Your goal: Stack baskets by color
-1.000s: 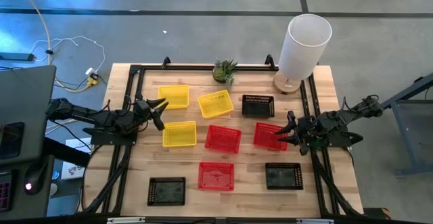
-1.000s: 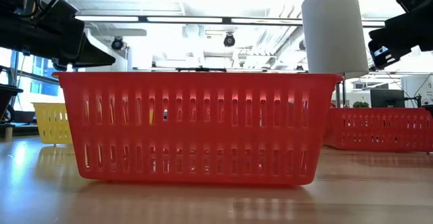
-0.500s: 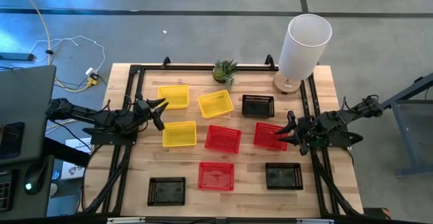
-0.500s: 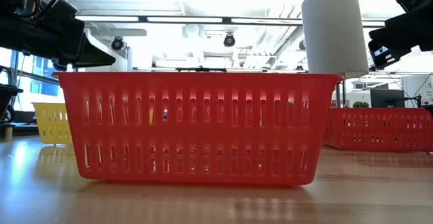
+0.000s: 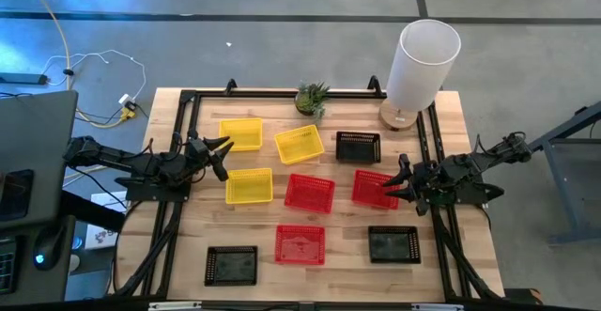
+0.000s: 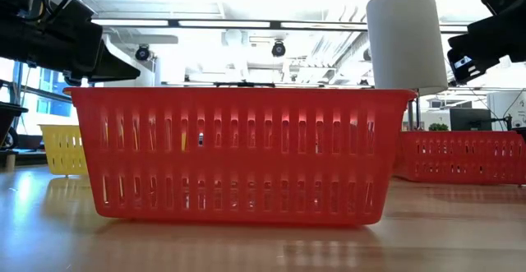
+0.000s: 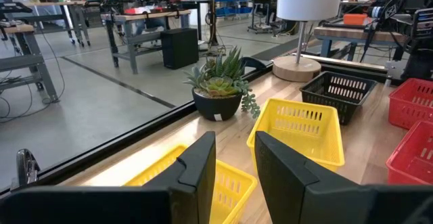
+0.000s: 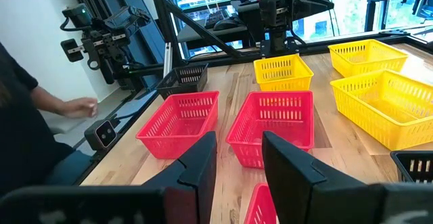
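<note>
Nine baskets rest on their bottoms, spread over the wooden table [image 5: 470, 255]. Yellow ones sit at far left [image 5: 241, 133], far middle [image 5: 300, 144] and left middle [image 5: 249, 186]. Red ones sit at the centre [image 5: 309, 192], right [image 5: 376, 188] and near middle [image 5: 300, 244]. Black ones sit at far right [image 5: 358, 147], near left [image 5: 231, 265] and near right [image 5: 393, 244]. My left gripper [image 5: 222, 151] hovers open by the left yellow baskets [image 7: 235, 163]. My right gripper [image 5: 394, 185] hovers open at the right red basket's right edge [image 8: 238, 163].
A tall white cylinder [image 5: 423, 62] and a small potted plant [image 5: 312, 97] stand at the far edge. A black metal frame [image 5: 188, 100] runs round the table. In the right wrist view, a person [image 8: 27, 122] stands beside the table, a hand [image 8: 81, 106] near its edge.
</note>
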{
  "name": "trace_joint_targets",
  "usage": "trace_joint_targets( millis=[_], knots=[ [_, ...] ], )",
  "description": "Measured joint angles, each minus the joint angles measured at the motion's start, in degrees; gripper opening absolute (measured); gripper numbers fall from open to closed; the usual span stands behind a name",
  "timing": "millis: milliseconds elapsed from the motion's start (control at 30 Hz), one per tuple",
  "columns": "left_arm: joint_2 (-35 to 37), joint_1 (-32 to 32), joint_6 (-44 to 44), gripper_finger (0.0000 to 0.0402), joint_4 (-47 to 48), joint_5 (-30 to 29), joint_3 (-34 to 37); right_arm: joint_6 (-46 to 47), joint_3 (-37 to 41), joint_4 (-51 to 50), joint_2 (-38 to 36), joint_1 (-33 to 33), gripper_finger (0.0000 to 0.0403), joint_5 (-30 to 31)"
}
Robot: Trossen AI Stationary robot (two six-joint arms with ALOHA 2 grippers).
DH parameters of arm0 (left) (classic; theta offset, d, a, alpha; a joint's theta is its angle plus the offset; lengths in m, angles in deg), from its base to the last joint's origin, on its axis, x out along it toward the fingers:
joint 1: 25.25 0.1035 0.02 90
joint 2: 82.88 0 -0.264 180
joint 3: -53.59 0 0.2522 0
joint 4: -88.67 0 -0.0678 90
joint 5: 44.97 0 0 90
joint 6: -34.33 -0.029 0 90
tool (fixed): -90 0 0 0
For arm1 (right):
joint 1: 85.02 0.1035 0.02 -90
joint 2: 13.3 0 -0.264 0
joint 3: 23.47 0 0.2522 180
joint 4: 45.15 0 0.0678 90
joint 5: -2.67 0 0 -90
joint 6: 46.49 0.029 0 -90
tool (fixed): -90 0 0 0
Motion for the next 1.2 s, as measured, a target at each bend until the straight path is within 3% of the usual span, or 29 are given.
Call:
trace_joint_targets(
  millis=[1200],
  knots=[
    [0.0, 0.0, 0.0, 0.0092, 0.0, 0.0, 0.0, -1.9, 0.0, 0.1, 0.0, 0.0, 0.0108, 1.2]
  ],
)
